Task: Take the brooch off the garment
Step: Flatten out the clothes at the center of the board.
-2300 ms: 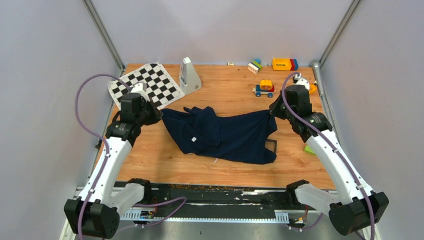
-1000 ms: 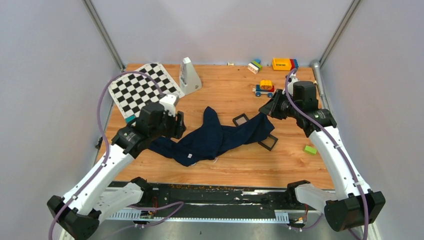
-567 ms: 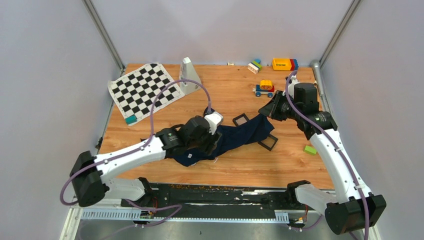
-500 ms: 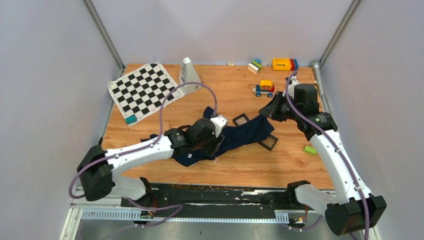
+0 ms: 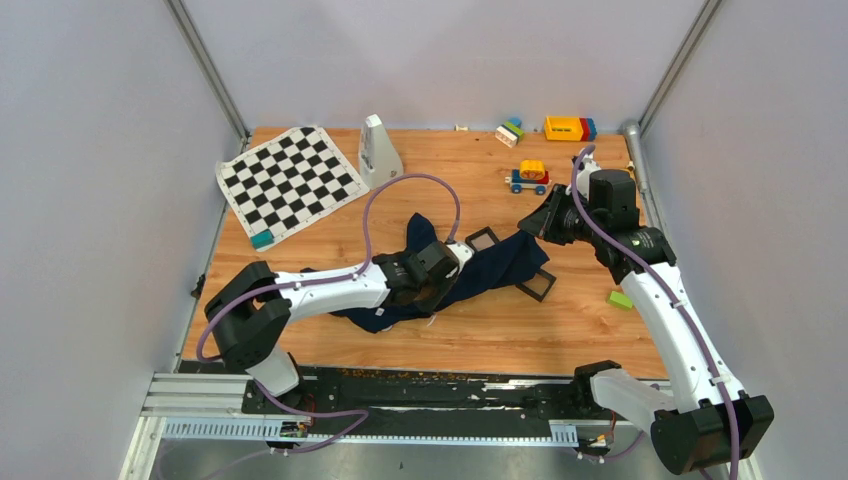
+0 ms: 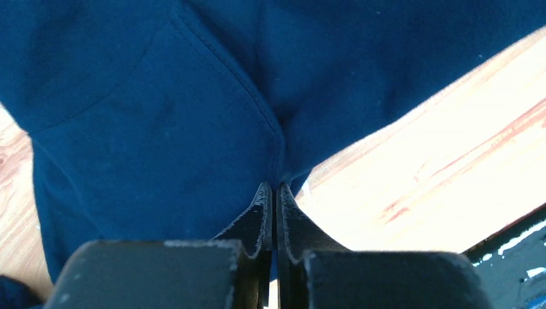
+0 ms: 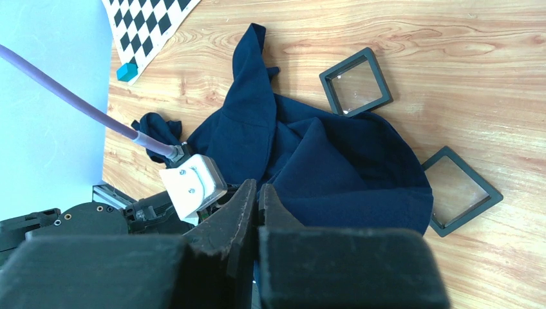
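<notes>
1. Top external view is showing you the garment lying bunched on the table, right of the chequered mat and closer to the arm bases than the mat is.
2. Your left gripper is reaching out to the right of the chequered mat, its fingers clenching a seamed fold of the garment.
3. Your right gripper is hanging much farther right of the chequered mat, holding the garment's end up off the table, pinched between its fingers.
4. Two black square frames are lying right of the chequered mat, both touching the garment's edge.
</notes>
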`<control>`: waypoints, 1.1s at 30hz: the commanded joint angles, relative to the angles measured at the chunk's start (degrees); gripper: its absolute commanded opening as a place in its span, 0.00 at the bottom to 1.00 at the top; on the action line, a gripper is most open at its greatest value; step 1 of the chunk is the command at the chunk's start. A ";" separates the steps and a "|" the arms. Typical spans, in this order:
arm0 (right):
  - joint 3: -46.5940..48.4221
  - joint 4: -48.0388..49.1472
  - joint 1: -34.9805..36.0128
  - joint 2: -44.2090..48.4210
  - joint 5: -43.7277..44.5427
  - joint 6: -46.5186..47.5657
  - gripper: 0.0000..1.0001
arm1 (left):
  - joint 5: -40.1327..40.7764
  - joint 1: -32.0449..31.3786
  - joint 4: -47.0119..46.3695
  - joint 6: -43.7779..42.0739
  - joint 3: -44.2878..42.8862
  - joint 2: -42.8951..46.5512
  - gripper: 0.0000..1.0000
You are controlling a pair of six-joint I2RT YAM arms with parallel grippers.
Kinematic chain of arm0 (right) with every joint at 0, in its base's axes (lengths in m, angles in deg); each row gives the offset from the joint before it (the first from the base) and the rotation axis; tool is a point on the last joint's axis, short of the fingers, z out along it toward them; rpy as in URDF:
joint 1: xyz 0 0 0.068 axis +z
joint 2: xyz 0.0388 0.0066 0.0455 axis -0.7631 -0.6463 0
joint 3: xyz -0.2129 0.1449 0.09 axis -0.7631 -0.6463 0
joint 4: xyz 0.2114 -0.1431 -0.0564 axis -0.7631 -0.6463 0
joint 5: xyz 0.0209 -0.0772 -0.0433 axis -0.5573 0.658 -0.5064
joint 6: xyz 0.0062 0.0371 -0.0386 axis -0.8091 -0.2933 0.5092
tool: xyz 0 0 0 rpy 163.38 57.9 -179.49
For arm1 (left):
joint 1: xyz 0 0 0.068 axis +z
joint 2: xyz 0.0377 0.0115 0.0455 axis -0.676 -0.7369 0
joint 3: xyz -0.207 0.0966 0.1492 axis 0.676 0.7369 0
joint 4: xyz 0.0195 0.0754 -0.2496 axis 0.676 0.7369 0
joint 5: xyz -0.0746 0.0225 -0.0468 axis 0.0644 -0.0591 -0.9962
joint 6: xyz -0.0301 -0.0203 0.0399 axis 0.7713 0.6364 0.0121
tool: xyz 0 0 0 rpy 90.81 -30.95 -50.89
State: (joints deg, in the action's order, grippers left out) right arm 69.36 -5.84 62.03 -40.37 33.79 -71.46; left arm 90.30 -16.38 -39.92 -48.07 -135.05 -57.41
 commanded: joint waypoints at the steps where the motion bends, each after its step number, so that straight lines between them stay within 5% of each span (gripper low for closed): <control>1: -0.65 2.24 -0.16 1.42 0.95 1.31 0.00 | 4.14 -0.24 1.12 1.93 -3.43 0.71 0.00; 6: -0.65 2.19 -0.08 1.60 5.07 0.40 0.00 | 6.50 2.64 6.67 2.24 -6.67 9.11 0.00; 12: 1.10 2.04 -0.13 0.80 9.25 -0.50 0.00 | -2.79 20.36 16.65 4.49 -14.06 21.23 0.00; 19: 12.49 -2.80 -0.20 0.49 11.68 0.59 0.00 | 1.51 37.72 28.43 2.12 -28.74 29.08 0.00; 25: 19.98 -0.71 -0.17 10.24 12.43 -0.48 0.00 | 11.18 40.36 35.28 1.32 -39.99 33.73 0.00; 33: 26.93 -6.37 -0.23 17.50 2.44 -1.44 0.00 | 13.55 40.37 41.65 3.85 -47.73 44.72 0.00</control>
State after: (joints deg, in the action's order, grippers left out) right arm 93.84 -9.12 62.03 -24.35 40.98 -71.33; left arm 101.06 23.57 -2.08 -45.07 -178.37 -16.86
